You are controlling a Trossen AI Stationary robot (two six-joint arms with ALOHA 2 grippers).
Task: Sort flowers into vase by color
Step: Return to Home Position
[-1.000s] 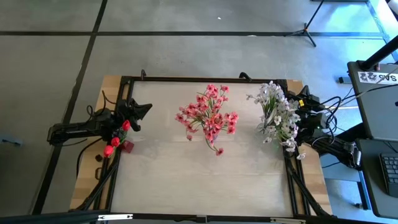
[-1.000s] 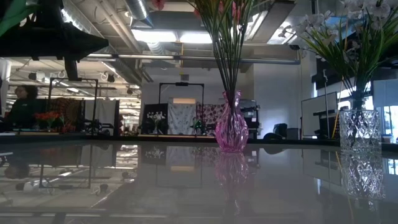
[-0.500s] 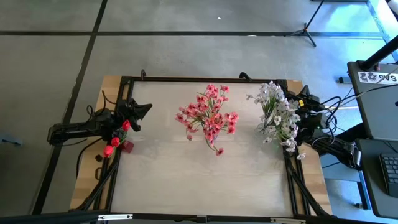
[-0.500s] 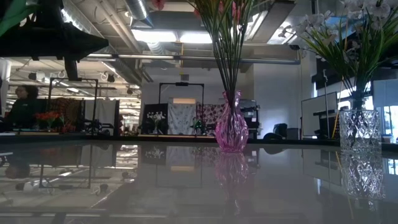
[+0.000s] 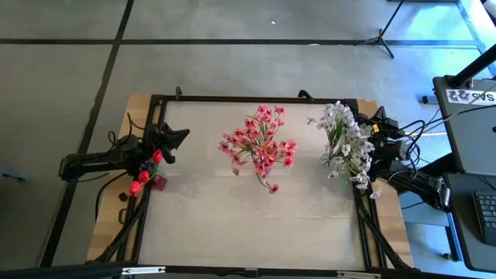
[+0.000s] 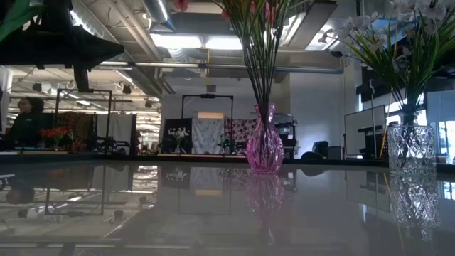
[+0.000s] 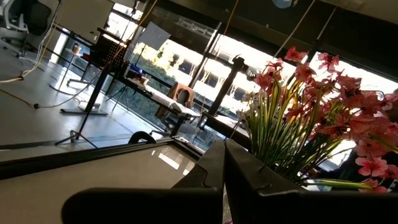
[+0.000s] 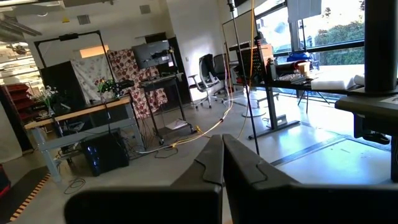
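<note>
Pink flowers [image 5: 260, 149] stand in a pink glass vase [image 6: 264, 149] at the middle of the table; they also fill the left wrist view as pink flowers [image 7: 314, 106]. White flowers [image 5: 345, 143] stand in a clear cut-glass vase [image 6: 410, 148] at the right edge. Red buds [image 5: 144, 176] rise beside a small dark red vase [image 5: 160, 182] at the left edge. My left gripper [image 5: 182, 135] is shut, level, beside the red buds and touching nothing. My right gripper [image 8: 222, 155] is shut and holds nothing; in the high view it shows just right of the white flowers.
A black frame [image 5: 256, 98] runs round the pale table top. Bare table [image 5: 248, 225] lies in front of the vases toward the near edge. Cables and a desk [image 5: 465, 155] stand off the table's right side. A person [image 6: 25, 121] shows far back in the room.
</note>
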